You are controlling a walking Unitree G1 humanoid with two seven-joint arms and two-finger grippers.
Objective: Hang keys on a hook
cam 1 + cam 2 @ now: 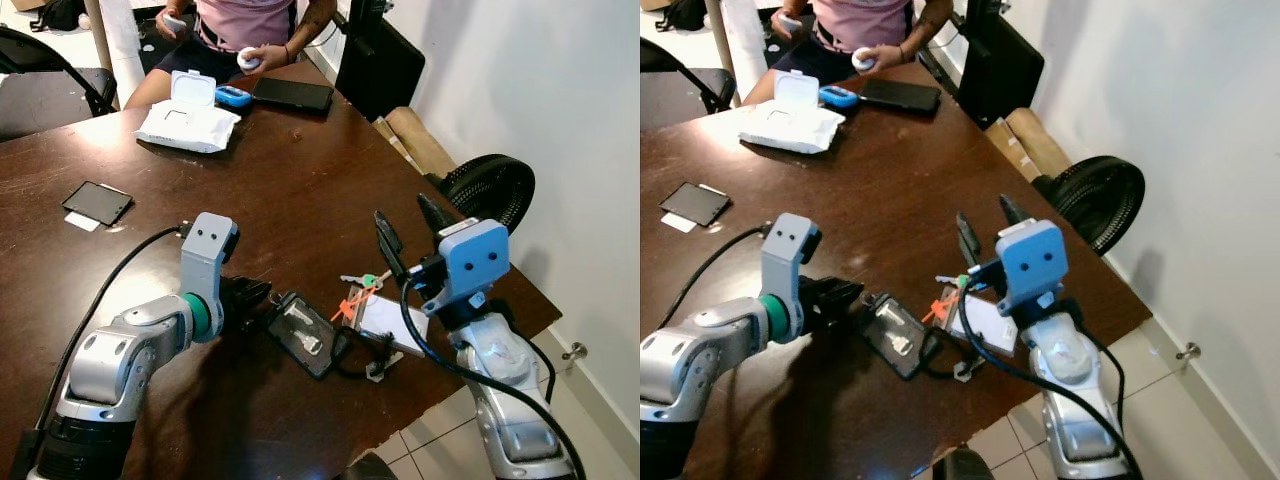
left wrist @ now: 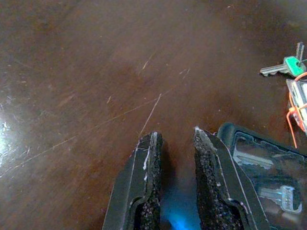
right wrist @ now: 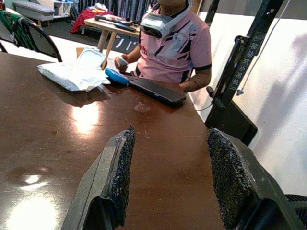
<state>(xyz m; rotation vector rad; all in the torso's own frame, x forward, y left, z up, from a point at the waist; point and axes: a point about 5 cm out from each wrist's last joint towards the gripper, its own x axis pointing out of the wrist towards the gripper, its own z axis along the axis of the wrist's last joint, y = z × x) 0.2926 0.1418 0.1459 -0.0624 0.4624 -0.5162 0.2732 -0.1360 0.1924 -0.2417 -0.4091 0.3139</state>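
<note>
A bunch of keys [image 1: 362, 282] with a green cap lies on the brown table [image 1: 280, 190], joined to an orange strap [image 1: 348, 305] and a white tag [image 1: 392, 320]. Just left of them sits a black case [image 1: 300, 333] with a silver key-like piece inside. My left gripper [image 1: 260, 293] rests low over the table, its tips at the case's left edge; its fingers [image 2: 146, 167] stand a narrow gap apart with nothing between. My right gripper [image 1: 402, 210] hovers above the keys, wide open and empty, pointing across the table. The keys [image 2: 287, 67] lie ahead of the left gripper [image 2: 175, 134].
A person [image 1: 250, 25] sits at the far end holding controllers. On the table lie a wipes pack [image 1: 188, 122], a black phone [image 1: 292, 93], a blue object [image 1: 233, 96] and a dark card [image 1: 97, 202]. A fan [image 1: 490, 190] stands beyond the right table edge.
</note>
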